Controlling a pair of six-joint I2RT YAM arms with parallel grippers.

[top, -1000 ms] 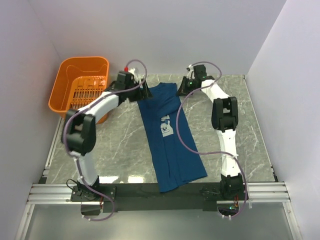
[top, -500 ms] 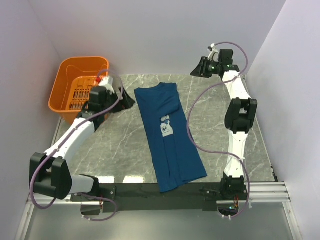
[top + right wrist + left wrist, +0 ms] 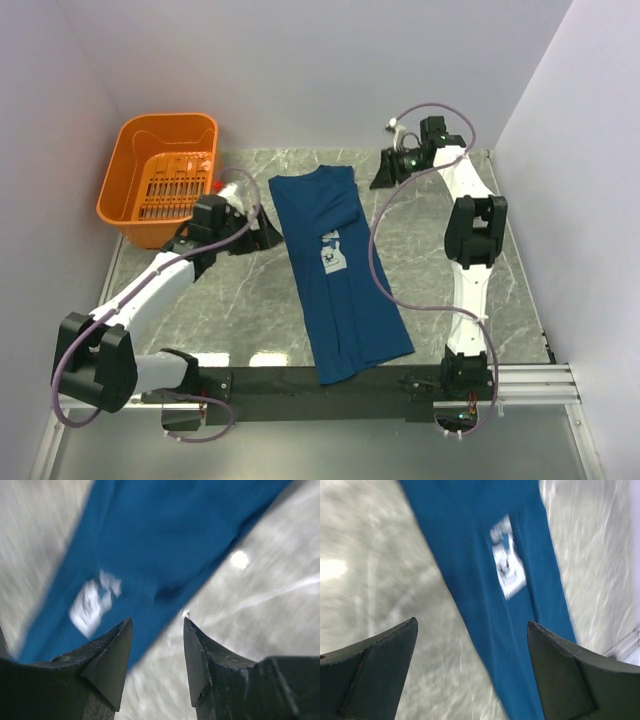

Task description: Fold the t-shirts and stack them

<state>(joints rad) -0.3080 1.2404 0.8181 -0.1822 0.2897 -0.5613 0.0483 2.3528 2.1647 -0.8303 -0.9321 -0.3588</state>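
Note:
A dark blue t-shirt (image 3: pixel 340 270) lies folded lengthwise into a long strip on the marble table, collar end far, white print (image 3: pixel 330 254) showing. My left gripper (image 3: pixel 262 228) hovers just left of its upper part, open wide and empty. In the left wrist view the t-shirt (image 3: pixel 490 580) runs between the left gripper's (image 3: pixel 472 625) fingers, well below them. My right gripper (image 3: pixel 385 172) is raised to the right of the collar end, open and empty. The right wrist view shows the t-shirt (image 3: pixel 165 545) beyond the right gripper (image 3: pixel 157 625).
An orange basket (image 3: pixel 165 175) stands at the far left corner of the table (image 3: pixel 230 300). White walls close in the back and both sides. A dark rail (image 3: pixel 320 385) with the arm bases runs along the near edge.
Both grippers have opened wider. The left arm swung out to the left and came back near the shirt; the right arm rose to the right.

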